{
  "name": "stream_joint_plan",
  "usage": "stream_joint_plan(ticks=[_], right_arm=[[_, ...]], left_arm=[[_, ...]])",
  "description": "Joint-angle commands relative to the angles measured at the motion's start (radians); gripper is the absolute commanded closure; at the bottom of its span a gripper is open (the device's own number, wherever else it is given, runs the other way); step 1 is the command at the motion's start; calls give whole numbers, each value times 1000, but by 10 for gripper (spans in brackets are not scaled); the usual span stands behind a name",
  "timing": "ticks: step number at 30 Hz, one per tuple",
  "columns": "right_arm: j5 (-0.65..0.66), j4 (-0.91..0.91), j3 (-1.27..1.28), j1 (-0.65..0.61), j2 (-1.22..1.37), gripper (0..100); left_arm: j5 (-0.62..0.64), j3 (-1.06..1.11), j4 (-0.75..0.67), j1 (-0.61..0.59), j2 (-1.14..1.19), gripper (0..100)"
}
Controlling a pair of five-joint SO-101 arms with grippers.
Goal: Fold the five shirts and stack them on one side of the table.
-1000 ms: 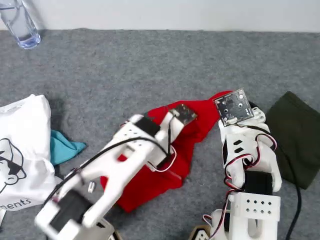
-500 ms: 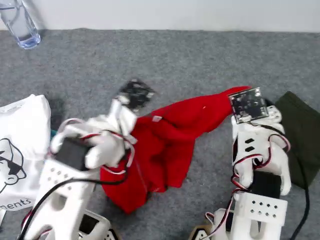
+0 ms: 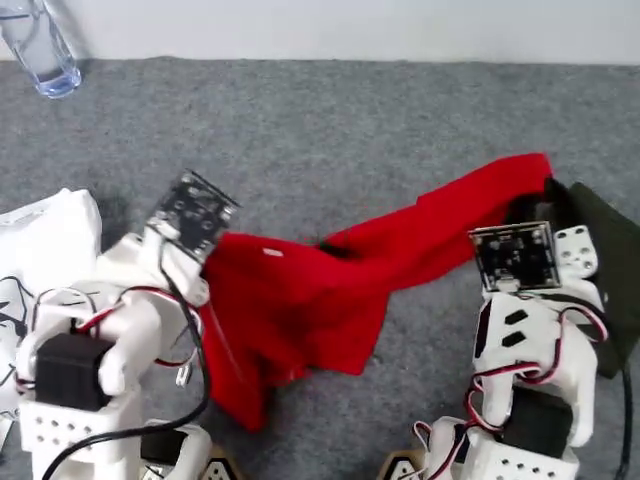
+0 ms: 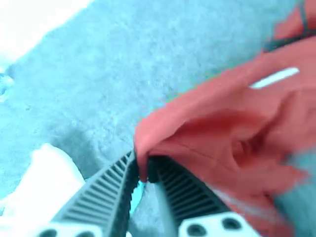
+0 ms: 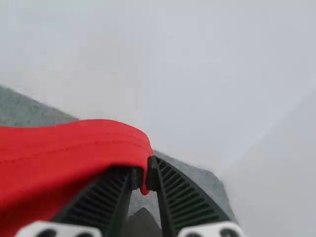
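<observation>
A red shirt (image 3: 330, 285) hangs stretched between the two arms above the grey table. My left gripper (image 4: 143, 174) is shut on one edge of the red shirt (image 4: 232, 128), at the left near the white shirt (image 3: 40, 260). My right gripper (image 5: 144, 183) is shut on the other edge of the red shirt (image 5: 59, 153), lifted at the right beside the dark green shirt (image 3: 610, 260). The shirt's lower part droops and touches the table in the middle front. In the high view the left arm (image 3: 110, 330) and the right arm (image 3: 530, 330) stand at the front.
A white printed shirt lies at the left edge. The dark green shirt lies folded at the right edge. A clear water bottle (image 3: 38, 50) stands at the back left corner. The grey carpet (image 3: 330, 130) stretches across the back of the table.
The left arm has swung left with its edge of the red shirt and the right arm has pulled right, spreading the bunched shirt out wide. The teal cloth by the white shirt is now hidden behind the left arm in the high view.
</observation>
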Motion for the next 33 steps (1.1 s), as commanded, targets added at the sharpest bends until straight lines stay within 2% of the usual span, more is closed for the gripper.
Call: stream_joint_plan(ticks=[1, 5, 12, 19, 28, 33], right_arm=[[74, 12, 49, -56, -13, 991], [97, 12, 137, -90, -13, 991], [98, 1, 199, -94, -10, 991], [98, 1, 199, -94, -5, 991], [98, 1, 198, -94, -10, 991], [98, 12, 193, -119, -13, 991]], left_arm=[[-37, 42, 34, 28, 57, 988], [-94, 162, 21, 34, 167, 988], [-100, 334, -83, 75, 247, 978], [-52, 329, -83, 72, 247, 769], [-54, 209, -11, 104, 256, 769], [-49, 303, -149, 118, 261, 795]])
